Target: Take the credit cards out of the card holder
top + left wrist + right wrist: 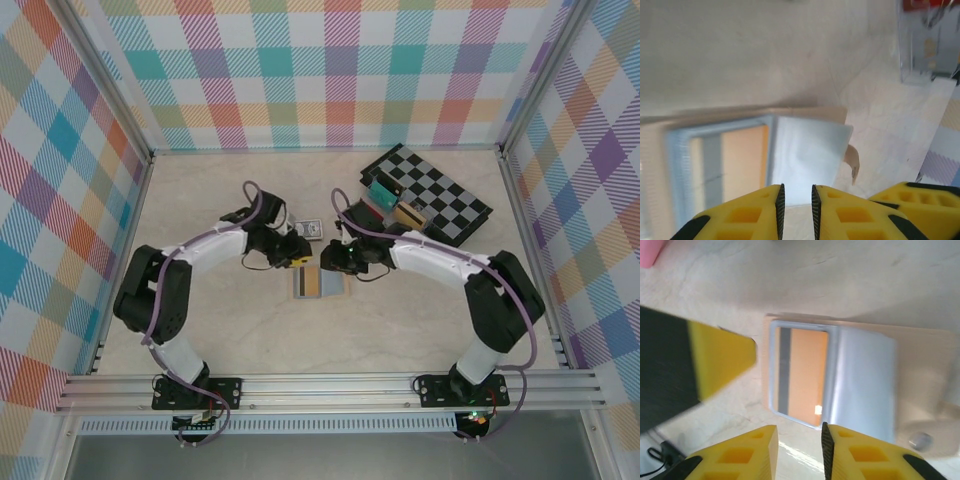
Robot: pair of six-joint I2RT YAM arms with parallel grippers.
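My left claw (796, 187) hangs just off the edge of the card holder (805, 150). Its yellow fingers are parted by a narrow slit, released, with nothing between them. My right claw (799, 427) stands a little wider, also empty, at the holder's edge. The holder lies unfolded and flat on the table (200, 210) between the two claws, blue-grey lining up. A yellow-orange credit card (807, 375) with a dark stripe sits in its framed pocket. The card's small pale mark is too blurred to read. The tan tab (852, 160) sticks out sideways, carrying a metal stud (920, 441).
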